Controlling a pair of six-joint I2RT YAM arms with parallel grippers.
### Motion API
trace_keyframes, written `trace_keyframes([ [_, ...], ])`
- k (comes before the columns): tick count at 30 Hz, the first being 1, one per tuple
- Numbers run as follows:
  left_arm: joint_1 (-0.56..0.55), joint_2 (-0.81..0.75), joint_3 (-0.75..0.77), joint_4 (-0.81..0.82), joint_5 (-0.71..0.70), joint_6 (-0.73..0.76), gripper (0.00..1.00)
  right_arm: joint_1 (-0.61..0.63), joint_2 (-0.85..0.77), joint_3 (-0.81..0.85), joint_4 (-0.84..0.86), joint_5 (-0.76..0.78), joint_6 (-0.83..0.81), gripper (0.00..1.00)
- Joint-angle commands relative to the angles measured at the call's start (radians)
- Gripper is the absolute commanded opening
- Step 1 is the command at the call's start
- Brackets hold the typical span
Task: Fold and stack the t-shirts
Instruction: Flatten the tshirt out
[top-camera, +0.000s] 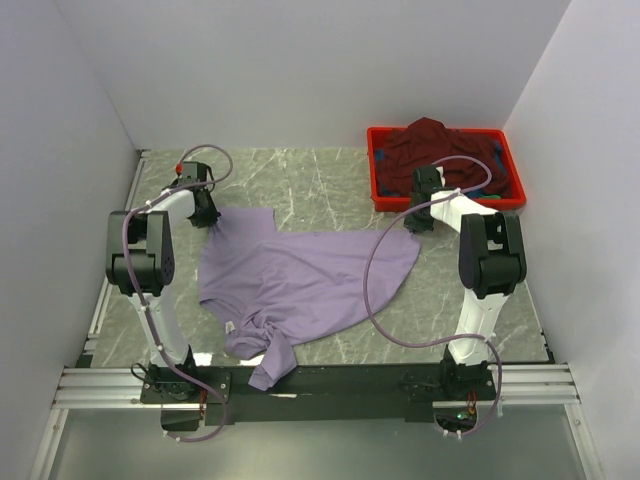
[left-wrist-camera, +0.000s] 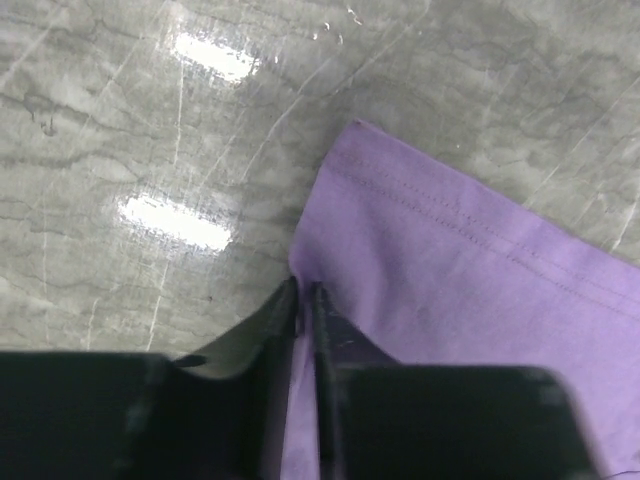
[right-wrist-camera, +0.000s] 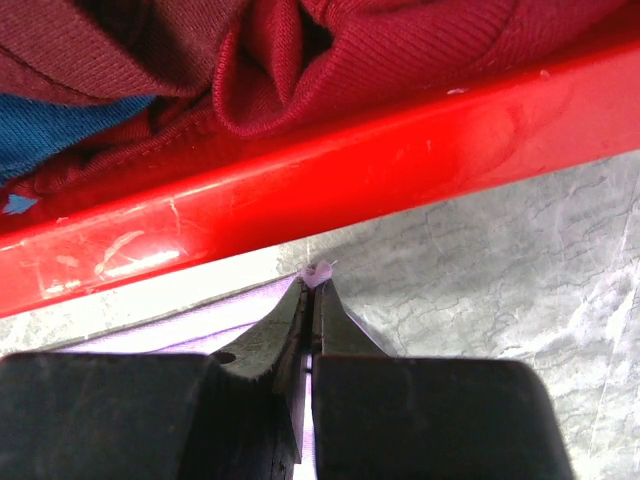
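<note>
Though rumpled, soft lavender t-shirt (top-camera: 310, 275) in left gripper (left-wrist-camera: 303, 292), right gripper (right-wrist-camera: 315, 287)

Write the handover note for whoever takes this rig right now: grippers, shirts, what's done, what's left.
Left gripper: shut on the lavender t-shirt, at its edge by a far corner.
Right gripper: shut on another far corner of it, just outside the red crate.
The shirt lies rumpled and unfolded on the table.
Maroon t-shirt: heaped in the crate, over blue cloth.
Done: nothing folded or stacked.
Left: fold both, stack them.
</note>
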Motion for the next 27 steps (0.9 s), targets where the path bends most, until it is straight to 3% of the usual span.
trace_keyframes([
  [1,-0.009,0.049,0.006,-0.065,0.005,0.007,0.13,-0.008,-0.039,-0.008,-0.002,0.032,0.008,0.0],
  [4,-0.006,0.053,0.037,-0.079,-0.012,0.015,0.01,-0.007,-0.036,0.004,-0.002,0.025,0.011,0.0],
  [10,0.007,0.029,0.214,-0.139,-0.05,0.021,0.01,-0.007,-0.088,0.064,-0.013,0.006,0.024,0.0],
  [20,0.056,-0.088,0.818,-0.279,-0.085,0.098,0.0,-0.014,-0.322,0.312,-0.07,0.034,-0.048,0.0],
  [23,0.07,-0.149,0.912,-0.27,-0.053,0.119,0.0,-0.016,-0.407,0.372,-0.061,0.029,-0.076,0.0],
  [27,0.08,-0.279,0.902,-0.193,-0.009,0.133,0.0,-0.014,-0.511,0.423,-0.052,0.02,-0.107,0.0],
])
